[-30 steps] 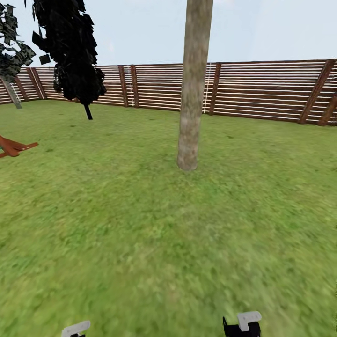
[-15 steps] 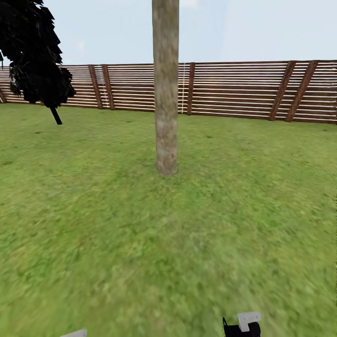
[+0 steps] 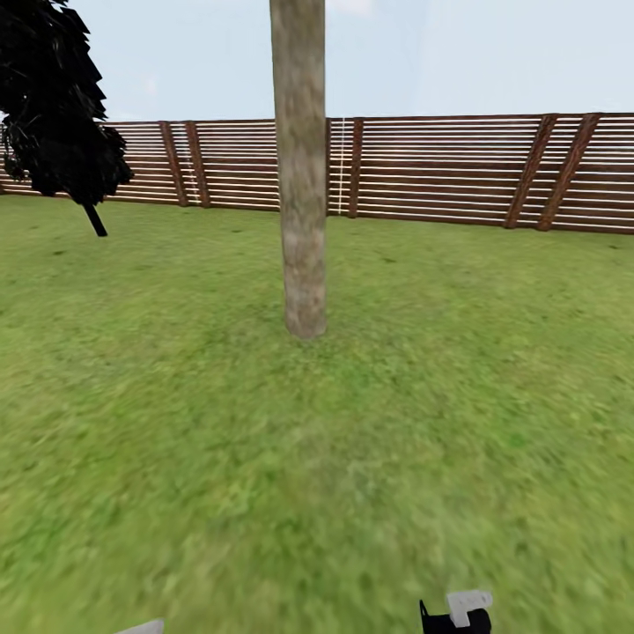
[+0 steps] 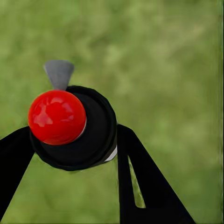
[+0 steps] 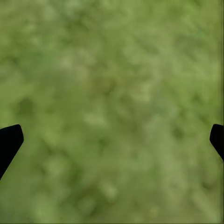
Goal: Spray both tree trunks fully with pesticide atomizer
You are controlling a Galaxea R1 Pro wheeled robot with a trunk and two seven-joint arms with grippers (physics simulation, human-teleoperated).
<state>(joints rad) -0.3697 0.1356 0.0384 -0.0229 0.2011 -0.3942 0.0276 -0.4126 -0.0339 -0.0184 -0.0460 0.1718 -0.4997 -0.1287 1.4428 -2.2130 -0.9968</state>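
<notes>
The left gripper (image 4: 77, 144) is closed on the pesticide atomizer (image 4: 88, 135), its black fingers (image 4: 140, 177) pressed against the stubby black body, which carries a red knob and a grey nozzle, over blurred grass. The right gripper (image 5: 112, 140) hangs spread wide with nothing between its fingers. Ahead on the lawn (image 3: 440, 423) rises a tree trunk (image 3: 301, 176), pale and mottled. Farther off stand a black tree (image 3: 53, 97) and the slatted fence (image 3: 440, 167).

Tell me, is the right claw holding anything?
No: the right gripper is open, its fingertips wide apart over bare grass.
</notes>
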